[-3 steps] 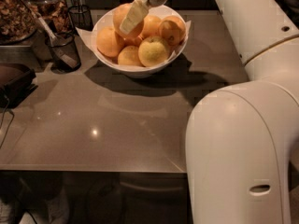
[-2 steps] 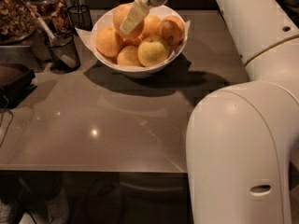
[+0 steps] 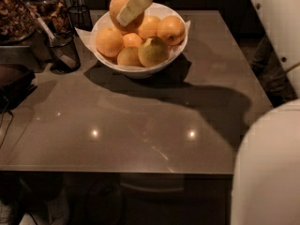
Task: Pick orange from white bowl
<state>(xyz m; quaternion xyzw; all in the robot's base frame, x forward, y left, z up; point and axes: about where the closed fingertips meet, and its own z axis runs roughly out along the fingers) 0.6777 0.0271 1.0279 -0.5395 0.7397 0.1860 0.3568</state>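
The white bowl (image 3: 140, 70) stands at the back of the brown table and holds several oranges and one yellow-green tinged fruit (image 3: 152, 51). My gripper (image 3: 125, 12) reaches down from the top edge over the bowl's back left. It is shut on a large deep-orange orange (image 3: 117, 1). One pale finger (image 3: 134, 5) lies across the front of the orange; the other finger is hidden behind it. The held orange sits higher than the other fruit, at the level of the bowl's rim or a little above it.
A black wire-mesh cup (image 3: 63, 52) with a utensil stands left of the bowl, and another (image 3: 79, 16) stands behind it. A container of brown snacks (image 3: 16, 18) and a dark tray (image 3: 13, 81) are at far left. My white arm (image 3: 269, 168) fills the right side.
The orange in the gripper now sits higher over the bowl than before. My white arm has moved and covers less of the table.
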